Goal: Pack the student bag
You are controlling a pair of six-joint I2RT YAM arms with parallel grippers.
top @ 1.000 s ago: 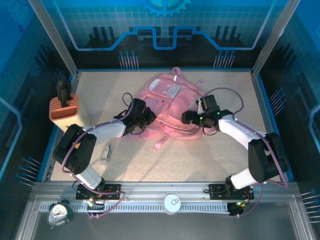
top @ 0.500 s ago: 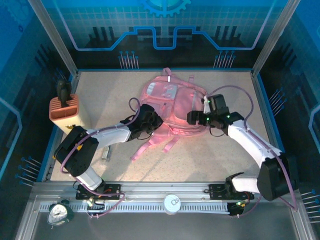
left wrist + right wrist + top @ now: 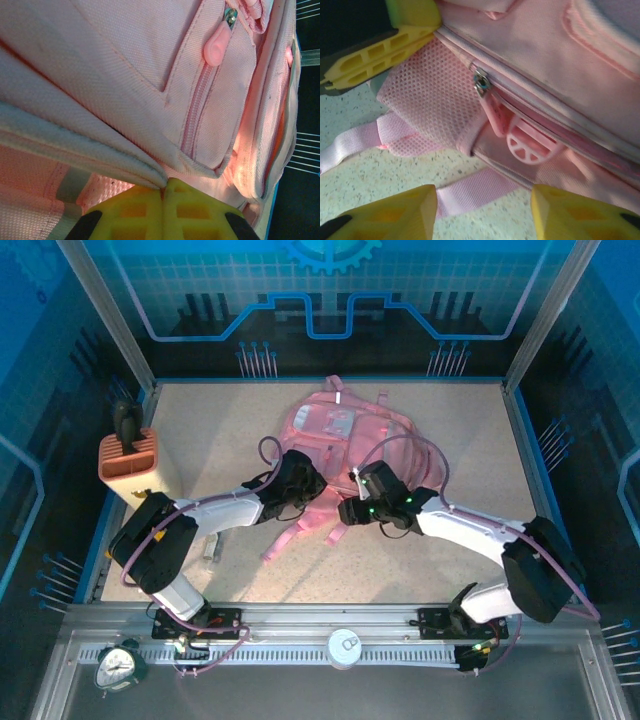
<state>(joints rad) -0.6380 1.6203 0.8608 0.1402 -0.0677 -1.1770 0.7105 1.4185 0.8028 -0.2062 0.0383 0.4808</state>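
i see the student bag, a big soft pink fabric backpack, lying flat on the speckled beige table, mid-table toward the far edge, its straps trailing toward me. both arms reach in to its near edge, left arm on the left side of it, right arm on the right.

left claw: yellow fingers clenched tight together, no gap, and a folded edge of the bag's pink cloth runs right into the seam between the tips, so it is grasping the bag. in the left wrist view a zipped pocket with a pink teardrop zip pull sits just past the fingertips.

right claw: released, yellow fingers well apart, nothing between them, hovering low over the table at the bag's near edge. a flat pink webbing strap lies on the table just ahead of the gap. beyond it there's a pink mesh panel and a round spoked pink zip tab hanging off the bag, near but not touching the fingers.

orange ribbed box stands at the table's left edge, well apart from the bag.
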